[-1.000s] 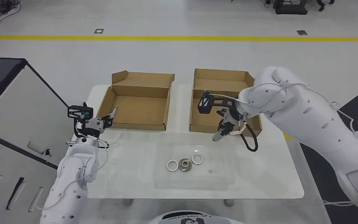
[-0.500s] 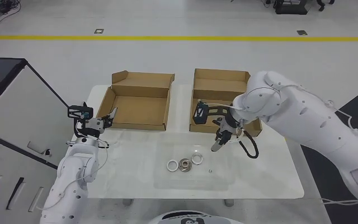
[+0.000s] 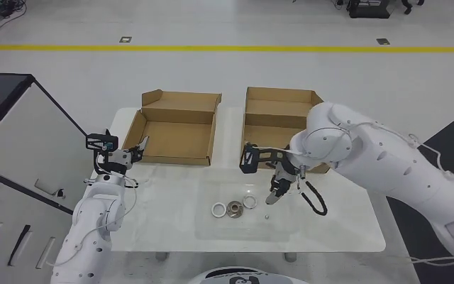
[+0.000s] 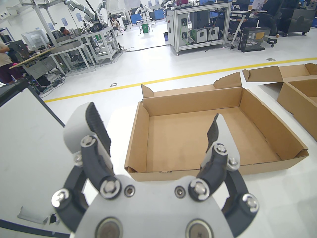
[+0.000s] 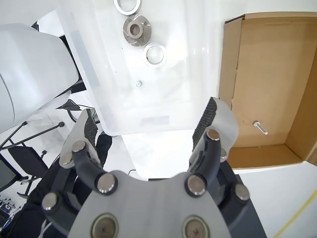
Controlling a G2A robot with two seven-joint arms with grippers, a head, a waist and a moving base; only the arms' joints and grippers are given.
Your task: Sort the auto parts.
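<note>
Table (image 3: 170, 220): white; carries two boxes along the far side and a tray toward the robot's side, mid-right.
L box (image 3: 174, 138): open brown cardboard on the far-left part of the table, flaps up at the back. Nothing lies inside it in the L wrist view (image 4: 198, 134).
R box (image 3: 273, 113): same kind, just beside the L box w/ a narrow gap between them. One bolt lies on its floor (image 5: 267, 75).
Tray (image 3: 280, 224): clear plastic, shallow, in front of the R box (image 5: 104, 38). It holds the loose auto parts.
R gripper (image 3: 272, 199): hangs over the tray's half nearer the R box, pointing down. Jaws spread wide, nothing between them (image 5: 149, 111).
L gripper (image 3: 140, 150): at the table's L edge, just beside the L box's L wall, aimed across that box. Jaws spread wide, nothing between them (image 4: 153, 111).
Flange (image 3: 235, 210): grey disc w/ centre hub, in the tray, between the two rings (image 5: 137, 30).
Notched ring (image 3: 219, 209): silver, just beside the flange on the L side (image 5: 127, 1). Farthest of the parts from the R gripper.
Plain ring (image 3: 250, 201): silver, just beside the flange on its other side, near the R gripper (image 5: 155, 55).
Bolt (image 5: 260, 127): small, silver, lying flat in the R box near one corner.
Nut (image 3: 265, 217): tiny, alone in the tray, apart from the plain ring, near the R gripper (image 5: 139, 83).
</note>
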